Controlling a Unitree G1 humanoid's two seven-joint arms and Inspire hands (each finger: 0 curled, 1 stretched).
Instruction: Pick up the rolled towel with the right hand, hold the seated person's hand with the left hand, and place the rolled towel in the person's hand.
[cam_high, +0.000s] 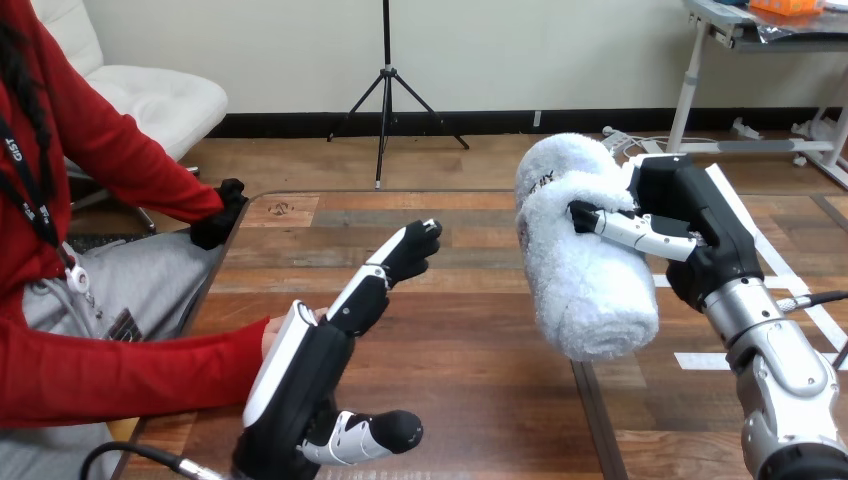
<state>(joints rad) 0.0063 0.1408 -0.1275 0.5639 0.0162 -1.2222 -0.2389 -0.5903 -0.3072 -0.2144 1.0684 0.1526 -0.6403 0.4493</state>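
The rolled white towel (580, 270) hangs tilted above the table's right half, its lower end pointing toward me. My right hand (690, 230) is shut on it from the right, fingers curled across its upper part. My left hand (300, 380) stands at the lower left with its white back toward the person, fingers straight and pointing up and right, thumb stretched out low. The person's hand (268, 338), at the end of a red sleeve (130, 375), lies just behind my left hand and is mostly hidden. I cannot tell whether they touch.
The wooden table (450, 340) lies under both hands, its left edge beside the person's lap. The person's other hand (222, 215), dark, rests at the table's far left corner. White tape strips (790, 290) mark the table's right side.
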